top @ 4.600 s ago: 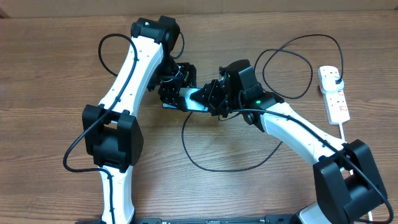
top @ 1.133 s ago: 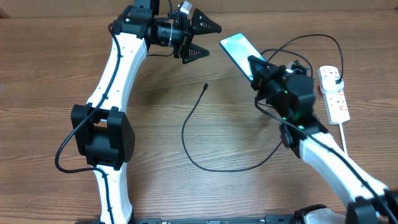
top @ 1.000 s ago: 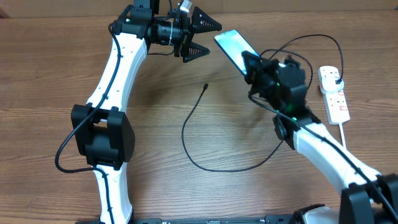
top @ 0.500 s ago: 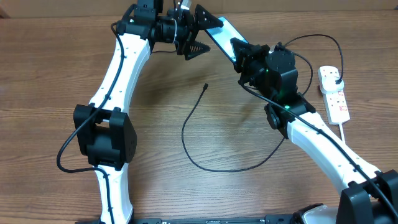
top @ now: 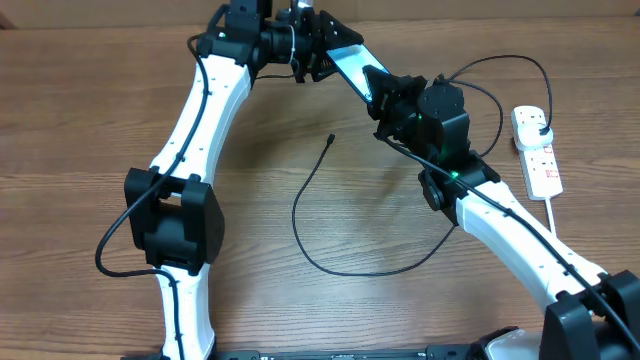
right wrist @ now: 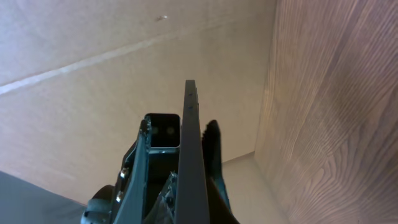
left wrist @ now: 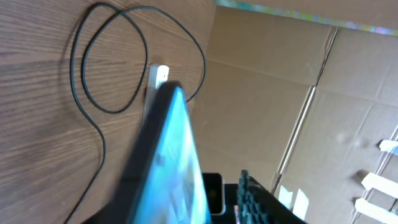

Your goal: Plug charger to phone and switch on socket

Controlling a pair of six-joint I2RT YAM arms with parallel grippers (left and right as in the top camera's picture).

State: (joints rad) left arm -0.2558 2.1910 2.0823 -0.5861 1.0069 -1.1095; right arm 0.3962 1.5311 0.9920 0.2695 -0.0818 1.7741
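Note:
The phone [top: 347, 67], light blue screen up, is lifted off the table at the back. My right gripper [top: 383, 92] is shut on its near end; in the right wrist view the phone [right wrist: 189, 149] stands edge-on between the fingers. My left gripper [top: 322, 48] is at the phone's far end, with the blurred phone [left wrist: 177, 168] between its jaws and a gap to the one finger in view. The charger's connector tip [top: 331, 138] lies free on the table, and its black cable [top: 300, 235] loops round to the white socket [top: 537, 150] at the right.
The cable makes loops [top: 462, 100] behind my right arm, which also show in the left wrist view [left wrist: 106, 62] beside the socket [left wrist: 158, 74]. A thick white cord [top: 552, 215] runs from the socket towards the front. A cardboard wall [right wrist: 124, 74] stands behind the table.
My right gripper has carried the phone up and towards the back, to the left gripper. The left gripper has shifted right so that its jaws are around the phone's far end. The cable has not moved.

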